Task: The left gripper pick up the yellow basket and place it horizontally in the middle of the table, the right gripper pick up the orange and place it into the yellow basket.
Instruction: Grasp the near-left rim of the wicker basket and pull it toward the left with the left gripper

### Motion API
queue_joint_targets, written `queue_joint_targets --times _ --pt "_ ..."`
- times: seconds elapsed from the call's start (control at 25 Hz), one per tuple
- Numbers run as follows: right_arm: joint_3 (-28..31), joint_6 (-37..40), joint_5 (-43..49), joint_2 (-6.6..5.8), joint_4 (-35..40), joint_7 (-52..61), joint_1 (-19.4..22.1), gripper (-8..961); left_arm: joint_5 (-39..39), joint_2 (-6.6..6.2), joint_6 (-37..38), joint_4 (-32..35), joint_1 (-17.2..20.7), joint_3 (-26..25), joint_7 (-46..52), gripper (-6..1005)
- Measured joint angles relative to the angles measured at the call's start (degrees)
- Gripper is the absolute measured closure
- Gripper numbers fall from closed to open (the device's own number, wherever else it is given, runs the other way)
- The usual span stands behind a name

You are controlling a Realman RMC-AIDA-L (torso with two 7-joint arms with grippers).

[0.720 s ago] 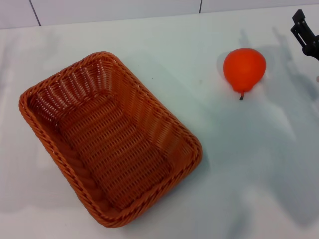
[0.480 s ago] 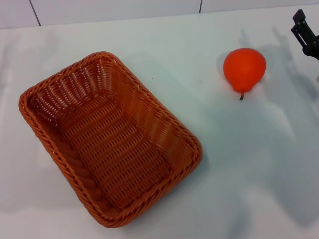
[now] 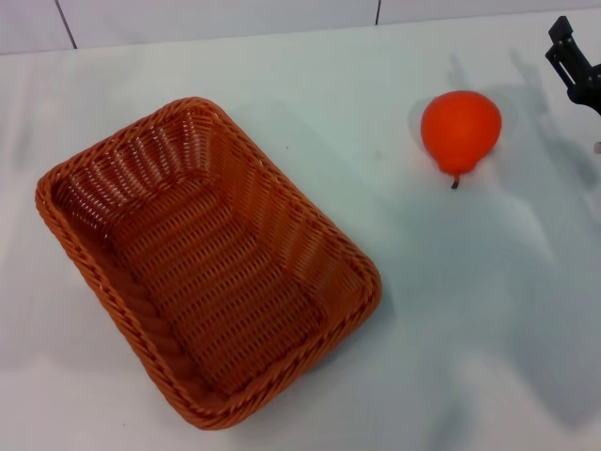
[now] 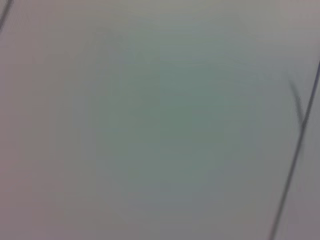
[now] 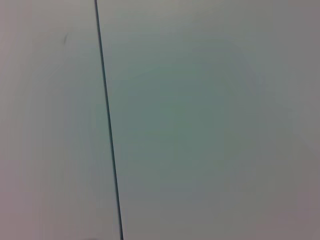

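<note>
Basket lies unlabelled, orange apart; right tool edge-cropped, grip state unclear.

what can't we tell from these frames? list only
- Right hand: head view's right edge cuts it off; open or shut unreadable.
- Left hand: in no view.
- Both wrist views: only a blurred pale surface with thin dark lines; neither the brown basket nor the orange appears.
- Basket's near outer wall: hidden by its own rim, head view.
</note>
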State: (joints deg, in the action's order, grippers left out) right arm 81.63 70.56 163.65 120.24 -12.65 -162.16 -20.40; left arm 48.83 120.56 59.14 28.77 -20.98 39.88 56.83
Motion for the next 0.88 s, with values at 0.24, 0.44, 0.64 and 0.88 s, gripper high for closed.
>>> queue_joint_targets --times 0.24,0.44,0.64,0.88 --pt "-0.1 0.0 0.0 0.00 -0.1 0.0 0.0 33 1.3 -8.39 6.1 1.0 -0.3 13.2 23.5 124" --pt "-0.2 0.1 0.0 -0.01 -0.1 0.0 -0.3 33 14.4 -13.50 13.4 2.5 -3.7 14.6 39.8 124" --pt "-0.2 -0.2 0.0 -0.01 -0.1 0.0 -0.8 33 31.6 -16.14 18.3 5.6 -8.8 14.7 49.5 125" --pt "-0.2 0.0 0.0 -0.01 -0.2 0.0 -1.0 33 50.6 -16.22 21.8 11.8 -14.0 15.1 55.6 125"
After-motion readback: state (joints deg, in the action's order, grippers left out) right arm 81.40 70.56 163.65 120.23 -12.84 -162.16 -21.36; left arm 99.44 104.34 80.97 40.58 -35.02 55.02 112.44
